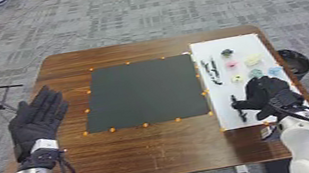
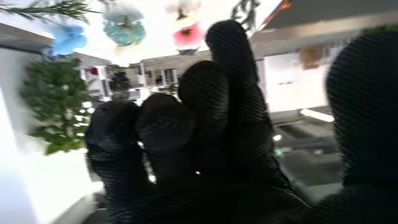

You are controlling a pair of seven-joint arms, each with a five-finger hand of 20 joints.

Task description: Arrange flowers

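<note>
Currently, the flowers are carried by a white sheet [image 1: 212, 47] laid along the right side of the brown worktop [image 1: 170, 147]. Nearest the far edge, a dark blue flower [image 1: 226, 52] is seen, followed by a pink flower [image 1: 232, 64] with a pale yellow flower [image 1: 253, 59] beside it. Closer to the near edge, a row is formed by a small yellow flower [image 1: 238, 78], a teal flower [image 1: 255, 73] and a light blue flower [image 1: 274, 70]. To the left of these, dark slender sprigs [image 1: 211, 71] are laid lengthwise; another dark, thin piece [image 1: 243, 117] is placed on the near part of the sheet, just beside the right hand [image 1: 269, 93].

That hand is held over the sheet's near right part, its fingers extended and its thumb kept apart from them in the wrist view. The left hand [image 1: 35, 124] is held palm up by the worktop's left edge, fingers straight.

A dark square mat [image 1: 143, 92] is set left of the sheet, bordered by small orange markers. Beyond the worktop's right edge, a black bin [image 1: 294, 62] is seen.
</note>
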